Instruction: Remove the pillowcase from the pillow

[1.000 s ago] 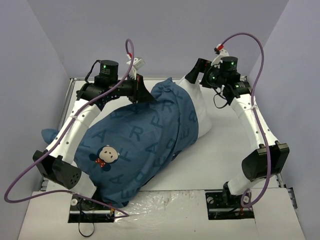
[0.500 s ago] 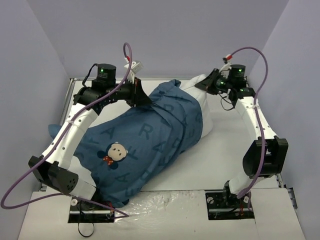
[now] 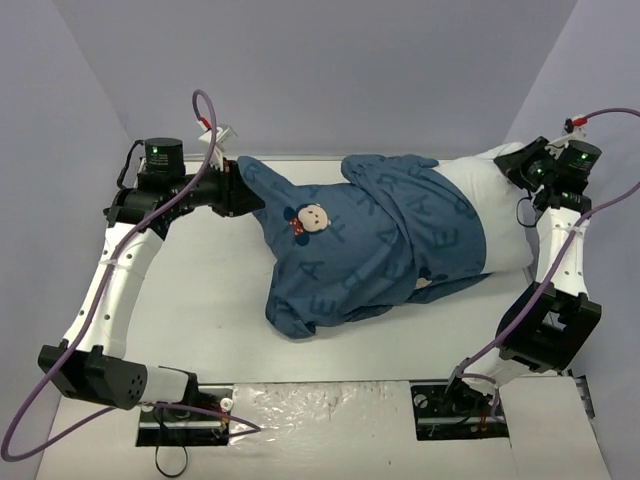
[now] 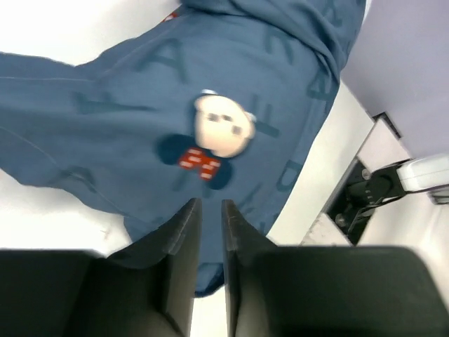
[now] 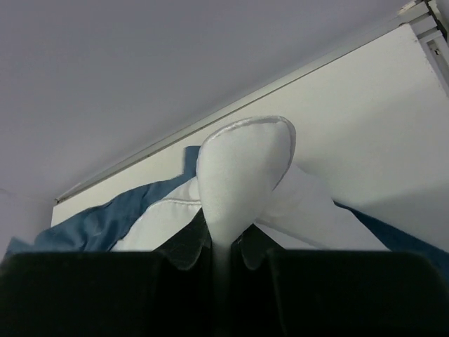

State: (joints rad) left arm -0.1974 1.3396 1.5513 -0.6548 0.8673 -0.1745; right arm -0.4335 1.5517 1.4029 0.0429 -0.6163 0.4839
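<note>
Two grippers are working opposite ends, stripping midway; right gripper [image 5: 223,242] is clamping the pillow [image 5: 242,161] corner far right; left gripper [image 4: 210,203] is moving barely parted at the pillowcase [image 3: 370,250] edge, hold unclear; next, probably, it is needing a firm regrip, then dragging leftward.

Matt woven cloth pillowcase [image 3: 370,250]; pillow [image 3: 495,205] seemingly smooth cotton.

Arms spread wide, the left gripper [image 3: 242,190] opens beside the pillowcase [image 3: 370,250] left of the pillow [image 3: 500,215], while the right gripper [image 3: 513,168] clamps the pillow's corner.
</note>
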